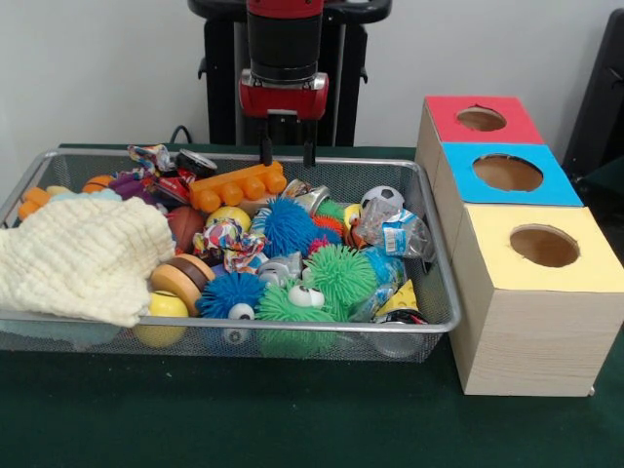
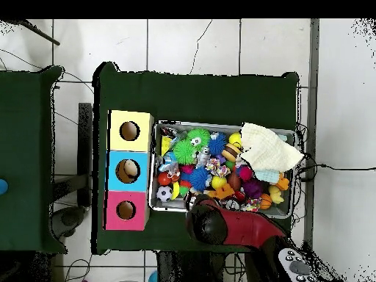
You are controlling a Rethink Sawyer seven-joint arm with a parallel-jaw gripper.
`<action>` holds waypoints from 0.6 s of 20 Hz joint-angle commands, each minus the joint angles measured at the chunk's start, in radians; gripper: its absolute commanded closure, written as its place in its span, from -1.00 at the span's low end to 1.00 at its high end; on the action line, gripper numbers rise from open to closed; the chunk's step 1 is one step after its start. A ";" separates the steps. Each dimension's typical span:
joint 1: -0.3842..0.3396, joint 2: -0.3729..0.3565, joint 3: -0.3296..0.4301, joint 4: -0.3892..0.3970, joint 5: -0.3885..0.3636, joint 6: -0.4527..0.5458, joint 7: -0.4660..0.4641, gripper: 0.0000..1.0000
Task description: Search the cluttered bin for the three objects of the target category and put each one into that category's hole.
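Note:
The silver wire-mesh bin [image 1: 244, 327] is full of toys; it also shows in the overhead view [image 2: 153, 165]. My gripper [image 1: 288, 154] is open and empty. It hangs over the bin's far rim, just above an orange knobbed toy [image 1: 239, 185]. In the overhead view the arm's head [image 2: 209, 220] hides the gripper. No fuzzy plush animal shows clearly; the clutter and the cloth may hide them. The red-topped hole [image 1: 481, 119] is on the farthest wood-grain box, right of the bin, and shows in the overhead view [image 2: 125, 210].
A cream cloth [image 1: 83, 253] covers the bin's left part. Blue [image 1: 290, 226] and green [image 1: 339, 273] spiky balls, a small soccer ball [image 1: 382, 198] and wrappers fill the rest. The blue-topped hole [image 1: 507, 174] and the yellow-topped hole [image 1: 543, 246] stand nearer the camera.

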 commanded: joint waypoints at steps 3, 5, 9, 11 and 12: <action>0.022 -0.008 -0.005 -0.016 -0.001 0.107 0.080 -1.00; 0.028 0.009 -0.004 -0.033 0.005 0.114 0.081 -1.00; 0.088 0.116 -0.069 -0.111 0.014 0.077 0.128 -1.00; 0.114 0.176 -0.094 -0.160 0.002 0.037 0.128 -1.00; 0.115 0.192 -0.094 -0.172 0.002 0.030 0.122 -1.00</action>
